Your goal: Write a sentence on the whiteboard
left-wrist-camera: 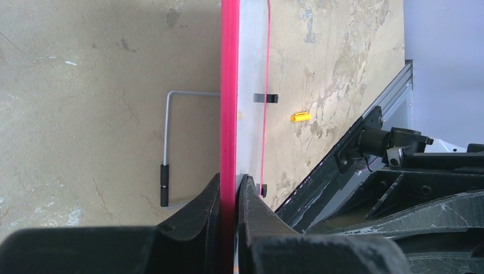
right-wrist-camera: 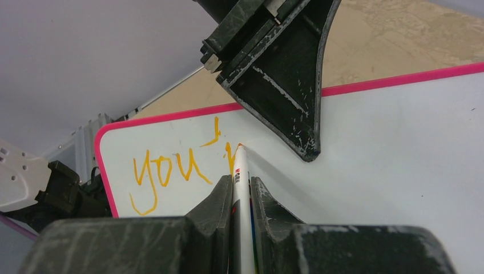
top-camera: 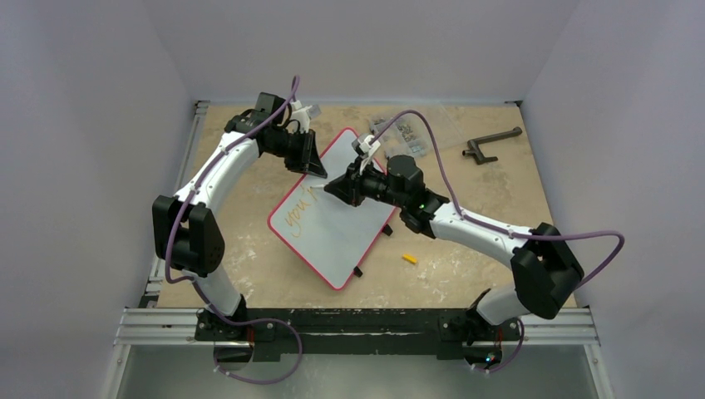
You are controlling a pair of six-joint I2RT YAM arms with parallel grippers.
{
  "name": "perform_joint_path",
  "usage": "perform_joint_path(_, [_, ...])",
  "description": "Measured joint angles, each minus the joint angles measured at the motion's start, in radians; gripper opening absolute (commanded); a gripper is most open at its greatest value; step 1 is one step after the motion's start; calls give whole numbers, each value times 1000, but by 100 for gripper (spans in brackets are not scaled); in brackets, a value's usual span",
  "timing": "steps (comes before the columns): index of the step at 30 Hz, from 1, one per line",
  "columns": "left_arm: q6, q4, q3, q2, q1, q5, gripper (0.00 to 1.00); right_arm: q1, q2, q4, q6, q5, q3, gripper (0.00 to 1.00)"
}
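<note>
Grip looks good: your right gripper (right-wrist-camera: pixel 240 184) is closed tight on the marker (right-wrist-camera: pixel 241 165), tip touching the whiteboard (right-wrist-camera: pixel 394 148) where the sentence (right-wrist-camera: pixel 165 171) stops. Press softly, go slowly. Your left gripper (left-wrist-camera: pixel 230 191) pinches the board's red rim; hold that steady.

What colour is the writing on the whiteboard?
The sentence is orange-yellow, clearest in the right wrist view.

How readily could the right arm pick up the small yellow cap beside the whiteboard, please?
Probably not yet: the right gripper is shut on the marker, tip on the whiteboard. The yellow cap lies in the open on the table; only the full grip hinders.
</note>
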Motion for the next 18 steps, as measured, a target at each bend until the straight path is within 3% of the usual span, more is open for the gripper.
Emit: perform_joint_path(18, [-2,1,0,-3,-1,1,0,0,-12,-54,-8,37,35,0])
